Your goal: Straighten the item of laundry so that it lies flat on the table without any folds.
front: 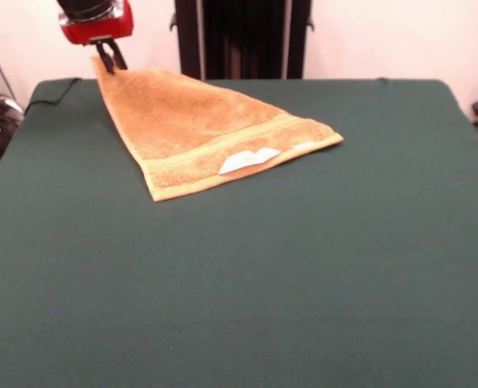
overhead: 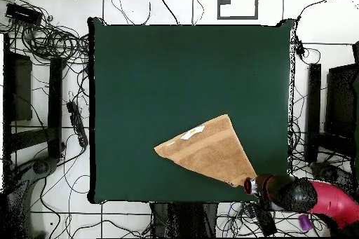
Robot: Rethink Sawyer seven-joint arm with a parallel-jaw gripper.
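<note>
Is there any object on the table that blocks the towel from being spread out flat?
Nothing visible does. The gripper already holds one corner of the towel, lifted; the rest trails on the table, and no other object shows on the green cloth around it.

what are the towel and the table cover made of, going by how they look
The towel looks like terry cloth: orange-tan, matte, nubbly pile, with a flatter woven band near the edge bearing the white label. The table seems covered in dark green fabric, smooth and dull, possibly felt.
</note>
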